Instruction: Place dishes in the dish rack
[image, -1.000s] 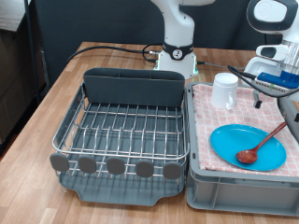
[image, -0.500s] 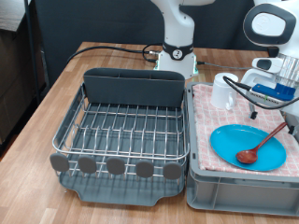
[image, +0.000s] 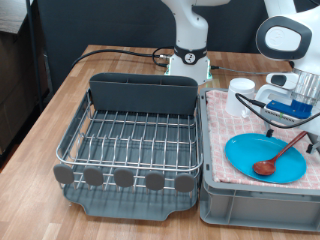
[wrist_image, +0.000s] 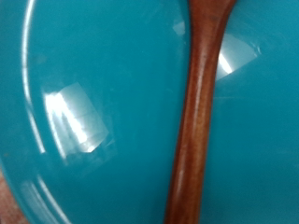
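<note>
The bright-blue plate (image: 262, 157) lies on the pink checked cloth on the grey crate at the exterior view's right. The reddish-brown wooden spoon (image: 277, 157) rests on it, bowl down toward the bottom, handle pointing up-right. The wrist view shows the spoon handle (wrist_image: 198, 121) running across the blue plate (wrist_image: 84, 103) very close up; no fingers show there. The white mug (image: 240, 97) stands on the cloth behind the plate. My gripper (image: 292, 118) hangs low over the spoon handle and the plate's far right edge. The silver wire dish rack (image: 135, 140) with its grey utensil bin (image: 142, 95) holds nothing.
The grey crate (image: 255, 200) with the pink cloth (image: 225, 150) stands right beside the rack's dark tray. The robot base (image: 187, 55) and a black cable lie behind the rack. The wooden table (image: 45, 120) shows at the exterior view's left.
The arm has come in from the exterior view's right edge, moving left and down over the plate and spoon. The dishes have not moved.
</note>
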